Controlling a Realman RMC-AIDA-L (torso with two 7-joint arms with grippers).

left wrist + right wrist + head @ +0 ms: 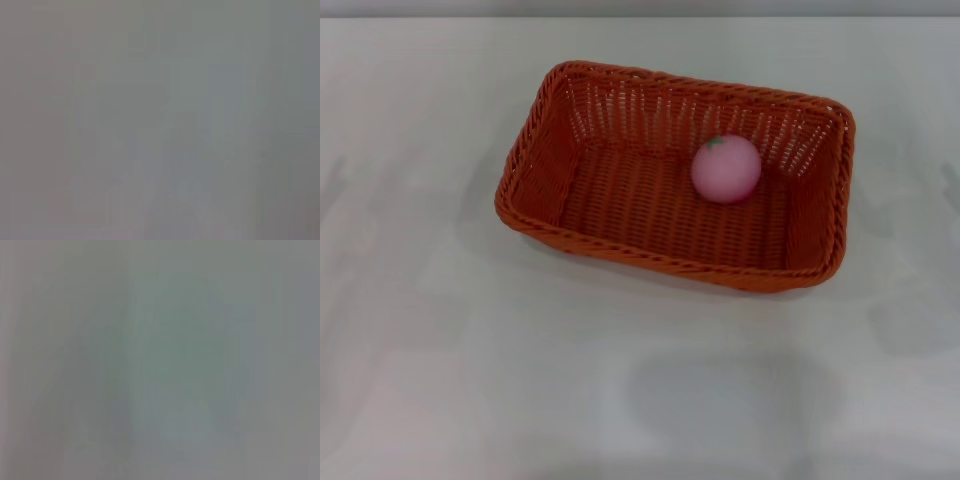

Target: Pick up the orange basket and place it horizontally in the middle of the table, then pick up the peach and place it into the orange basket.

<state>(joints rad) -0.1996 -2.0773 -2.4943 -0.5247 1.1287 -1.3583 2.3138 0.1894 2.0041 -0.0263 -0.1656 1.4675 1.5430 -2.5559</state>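
The orange basket (675, 175) rests flat on the table (450, 370) near mid-table with its long side running across the head view, slightly skewed, and the peach (726, 168) sits inside it on the woven floor, toward the far right-hand wall; this arrangement matches the required end state, so the task is judged complete. Neither arm's jaws appear in any view, both wrist views showing only a featureless grey surface, so their state cannot be told and positions relative to them cannot be given. Nothing else is visible around the basket, and nothing obstructs it.
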